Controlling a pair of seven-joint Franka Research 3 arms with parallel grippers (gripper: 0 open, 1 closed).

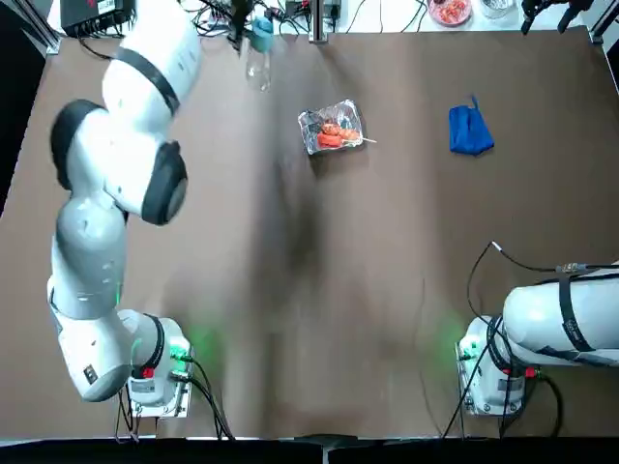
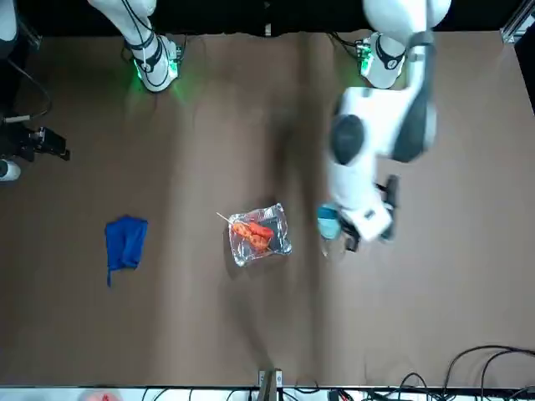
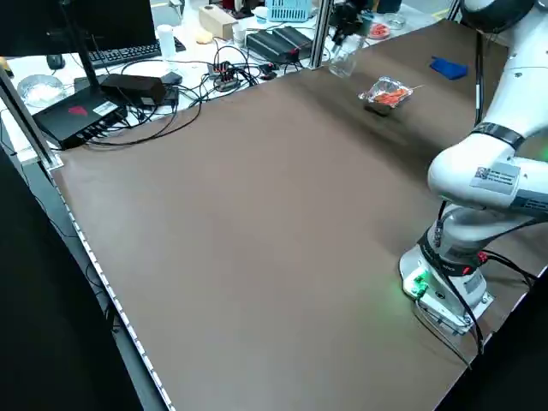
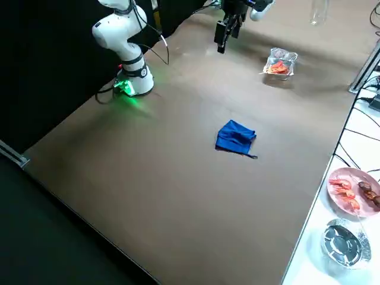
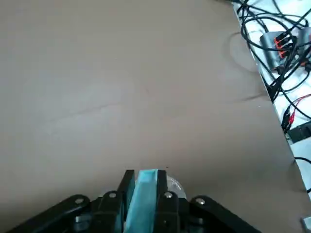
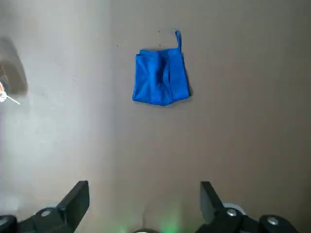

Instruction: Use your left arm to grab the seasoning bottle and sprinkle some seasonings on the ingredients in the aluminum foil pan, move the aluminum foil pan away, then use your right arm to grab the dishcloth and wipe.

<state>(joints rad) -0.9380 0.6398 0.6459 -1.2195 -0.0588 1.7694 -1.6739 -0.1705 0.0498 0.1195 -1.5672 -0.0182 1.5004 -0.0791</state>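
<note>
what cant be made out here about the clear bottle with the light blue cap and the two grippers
- Clear plastic bottle with light blue cap: its contents are too small and see-through in the top view.
- Left gripper: shut on the blue cap in the left wrist view, which hides the bottle's body.
- Right gripper: open; its arm is cut off by the top view's edge.

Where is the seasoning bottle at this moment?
In the top view the seasoning bottle is at the table's far edge, gripped at its blue cap by the left gripper, left of the foil pan.
</note>
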